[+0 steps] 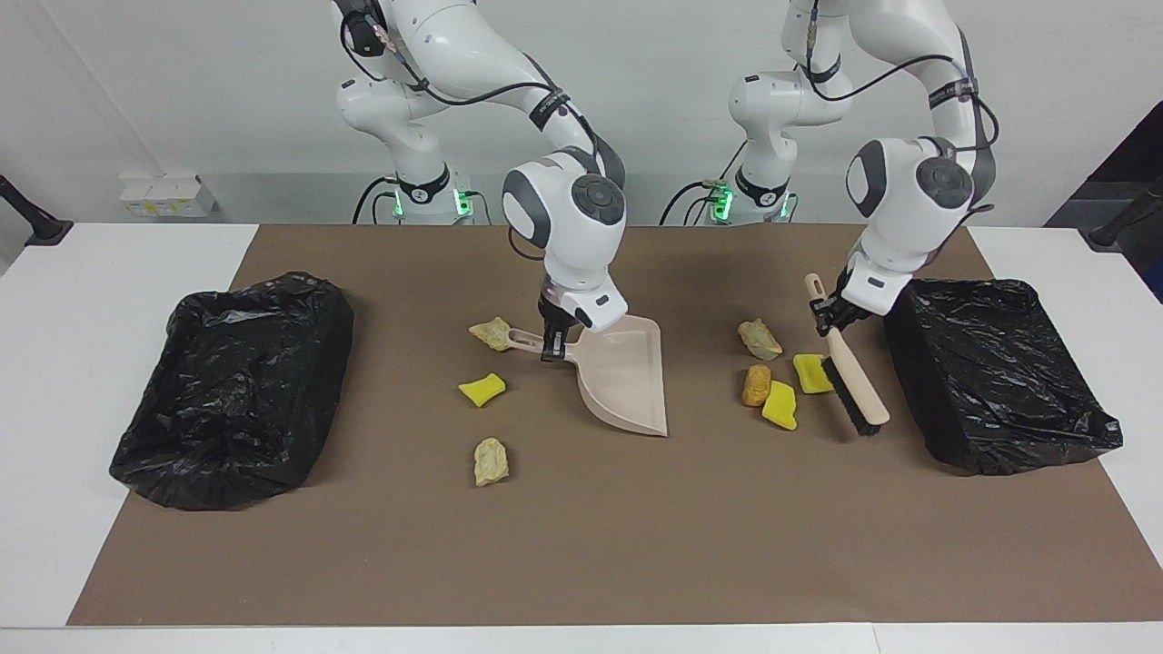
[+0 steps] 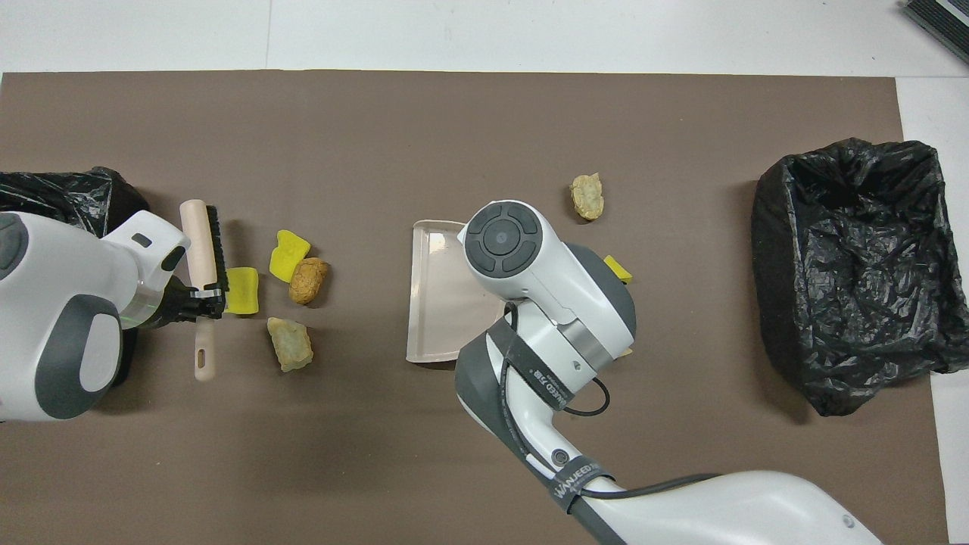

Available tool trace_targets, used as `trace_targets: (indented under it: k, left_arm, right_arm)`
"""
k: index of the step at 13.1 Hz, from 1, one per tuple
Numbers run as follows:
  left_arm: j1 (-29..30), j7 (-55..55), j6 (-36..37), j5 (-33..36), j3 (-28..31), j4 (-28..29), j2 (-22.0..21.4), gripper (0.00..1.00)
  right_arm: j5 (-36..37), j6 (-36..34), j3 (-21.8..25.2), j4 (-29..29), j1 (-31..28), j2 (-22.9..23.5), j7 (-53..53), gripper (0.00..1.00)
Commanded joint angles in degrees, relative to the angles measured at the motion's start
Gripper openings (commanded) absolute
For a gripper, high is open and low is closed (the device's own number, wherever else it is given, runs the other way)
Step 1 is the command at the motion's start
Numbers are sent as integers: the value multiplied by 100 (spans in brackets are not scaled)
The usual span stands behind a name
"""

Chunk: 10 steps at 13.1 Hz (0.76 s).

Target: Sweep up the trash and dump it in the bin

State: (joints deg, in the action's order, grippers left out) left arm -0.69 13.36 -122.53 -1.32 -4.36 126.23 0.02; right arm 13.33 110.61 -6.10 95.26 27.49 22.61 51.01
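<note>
My left gripper point(image 1: 831, 313) is shut on the handle of a beige brush point(image 1: 849, 381), whose black bristles hover above the mat beside a yellow sponge bit point(image 1: 810, 372). Close by lie another yellow bit point(image 1: 780, 405), an orange-brown lump point(image 1: 756, 384) and a beige chunk point(image 1: 760, 338). My right gripper point(image 1: 554, 343) is shut on the handle of the beige dustpan point(image 1: 627, 377), whose mouth faces that cluster. More trash lies toward the right arm's end: a beige chunk point(image 1: 492, 333), a yellow bit point(image 1: 482, 389) and a second beige chunk point(image 1: 491, 460). In the overhead view the right arm hides its gripper.
Two bins lined with black bags stand on the brown mat, one point(image 1: 995, 372) at the left arm's end just beside the brush, the other point(image 1: 236, 386) at the right arm's end. White table point(image 1: 109, 263) borders the mat.
</note>
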Motion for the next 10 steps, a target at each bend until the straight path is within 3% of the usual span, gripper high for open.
trace_targets:
  k: [1,6,10]
  left_arm:
    - [-63,9,-297,97,76,523,-124,0]
    - [-660,404,-727,35,6,789,-81,0]
    - [-836,405,-869,-797,-616,789,-81,0]
  right_arm:
    - [152,251,-14,308,80,-116,226,0]
    - [152,347,-22,326,89,-116,208,0]
    - [144,462,-14,326,159,-64,7,0]
